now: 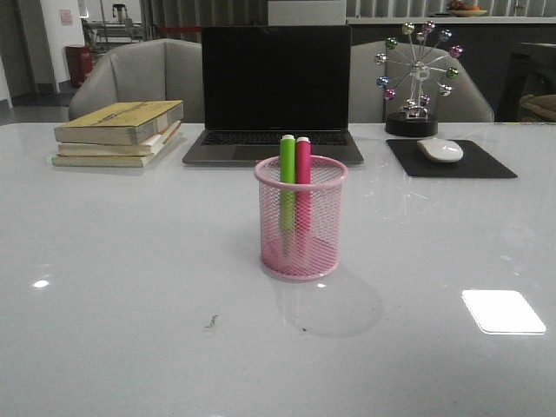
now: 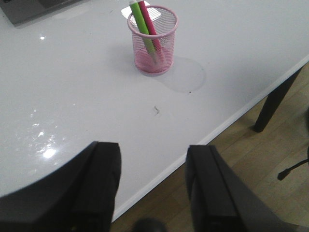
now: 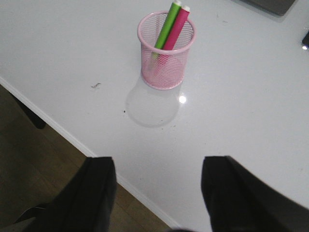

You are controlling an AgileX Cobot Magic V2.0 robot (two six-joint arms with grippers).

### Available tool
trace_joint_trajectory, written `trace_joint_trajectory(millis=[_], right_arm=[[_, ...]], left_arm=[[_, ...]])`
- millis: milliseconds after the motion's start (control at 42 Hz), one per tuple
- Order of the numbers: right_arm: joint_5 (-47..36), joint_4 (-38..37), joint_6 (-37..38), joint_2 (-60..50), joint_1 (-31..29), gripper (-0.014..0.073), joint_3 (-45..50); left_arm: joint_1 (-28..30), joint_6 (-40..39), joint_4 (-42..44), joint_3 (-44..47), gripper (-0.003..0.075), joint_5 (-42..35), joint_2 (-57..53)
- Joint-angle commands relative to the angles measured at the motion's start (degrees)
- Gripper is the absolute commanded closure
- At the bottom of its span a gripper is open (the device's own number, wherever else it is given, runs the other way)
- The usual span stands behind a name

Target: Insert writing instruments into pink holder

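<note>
Both my tools, left [image 2: 153, 186] and right [image 3: 158, 193], hang wide and empty over the tabletop [image 1: 130, 304] edge. Ahead of both, about equally near, the cup [image 1: 301, 228] holds the green pen [image 1: 287, 178] and pink pen [image 1: 303, 178] upright, leaning slightly. I judge nothing remains to insert.

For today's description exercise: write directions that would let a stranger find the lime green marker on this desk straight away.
Start at the open laptop at the back of the white table; in front of it stands a pink mesh holder. Two markers stick up from it side by side. The lime green marker is the one nearer the stacked books; its neighbour, the pink marker, is bright pink.
</note>
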Motion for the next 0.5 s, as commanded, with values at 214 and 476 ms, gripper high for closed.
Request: trace_joint_trajectory(millis=[214, 476], right_arm=[[-2.4, -3.4, -0.2, 0.1, -0.3, 0.0321, -1.4], [-2.5, -3.3, -0.2, 0.1, -0.3, 0.0536, -1.4]], left_arm=[[-0.2, -0.1, 2.2, -0.8, 0.0523, -3.7, 0.2], [-0.2, -0.3, 1.4, -0.8, 0.0629, -3.7, 0.2]])
